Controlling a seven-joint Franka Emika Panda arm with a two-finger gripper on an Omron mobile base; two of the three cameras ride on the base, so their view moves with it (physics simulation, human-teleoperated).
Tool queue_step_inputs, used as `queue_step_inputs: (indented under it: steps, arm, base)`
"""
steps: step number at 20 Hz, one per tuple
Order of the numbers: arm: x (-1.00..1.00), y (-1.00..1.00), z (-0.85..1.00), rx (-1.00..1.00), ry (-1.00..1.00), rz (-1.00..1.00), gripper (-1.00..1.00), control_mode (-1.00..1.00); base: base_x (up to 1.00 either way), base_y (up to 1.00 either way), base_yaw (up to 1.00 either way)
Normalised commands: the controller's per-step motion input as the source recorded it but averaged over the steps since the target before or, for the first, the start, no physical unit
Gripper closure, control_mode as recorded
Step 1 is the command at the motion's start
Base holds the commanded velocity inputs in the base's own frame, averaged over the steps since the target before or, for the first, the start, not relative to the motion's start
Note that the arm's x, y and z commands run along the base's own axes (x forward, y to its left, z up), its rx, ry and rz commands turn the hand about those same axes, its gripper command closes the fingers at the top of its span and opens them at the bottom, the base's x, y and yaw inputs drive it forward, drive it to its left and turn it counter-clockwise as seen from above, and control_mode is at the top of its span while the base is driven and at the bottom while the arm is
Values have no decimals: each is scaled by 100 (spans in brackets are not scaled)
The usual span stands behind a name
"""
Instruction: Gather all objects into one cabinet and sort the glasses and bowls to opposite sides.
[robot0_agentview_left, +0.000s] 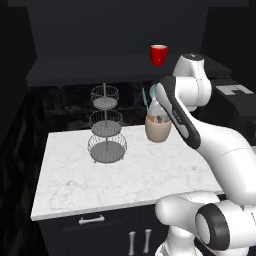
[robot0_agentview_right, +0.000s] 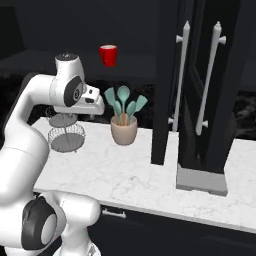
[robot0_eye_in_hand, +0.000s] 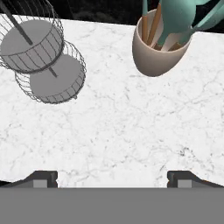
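Right base view gives me the open wall cabinet (robot0_agentview_right: 200, 85) doors first: tall, black, hanging above the right half of the counter (robot0_agentview_right: 135, 175), their two long silver bar handles (robot0_agentview_right: 181, 75) upright and side by side. I see the marble counter running left from them, pale with grey veins, dark drawers below its near edge.

My arm (robot0_agentview_left: 200, 130) bends over the counter's right part in the left base view, its forearm reaching toward the far wall and crossing in front of the pot (robot0_agentview_right: 124, 131). That beige pot sits near the counter's far edge, left of the cabinet doors, holding teal utensils (robot0_agentview_right: 122, 102) with wooden handles.

Further left stands a three-tier wire stand (robot0_agentview_left: 106, 125), tiers stacked on one central pole, nothing in the baskets as far as I can see.

A red cup (robot0_agentview_left: 159, 54) rests inside the open dark wall cabinet, above and behind the pot, well apart from the cabinet doors.

In the hand view my gripper (robot0_eye_in_hand: 112, 178) looks down on bare marble, pot to the upper right, stand to the upper left. Its two fingertips (robot0_eye_in_hand: 43, 178) stand at full spread with nothing between them.
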Motion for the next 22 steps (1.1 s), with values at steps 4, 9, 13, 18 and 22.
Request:
queue_step_inputs:
  steps: [4, 9, 13, 18, 22]
  arm:
    - [0, 0, 0, 0, 0, 0, -100, 100]
    - [0, 0, 0, 0, 0, 0, -100, 100]
    - [0, 0, 0, 0, 0, 0, -100, 100]
    - [0, 0, 0, 0, 0, 0, -100, 100]
    - [0, 0, 0, 0, 0, 0, -100, 100]
  base:
    - [100, 5, 3]
    - [56, 0, 7]
    - [0, 0, 0]
    - [0, 0, 0]
    - [0, 0, 0]
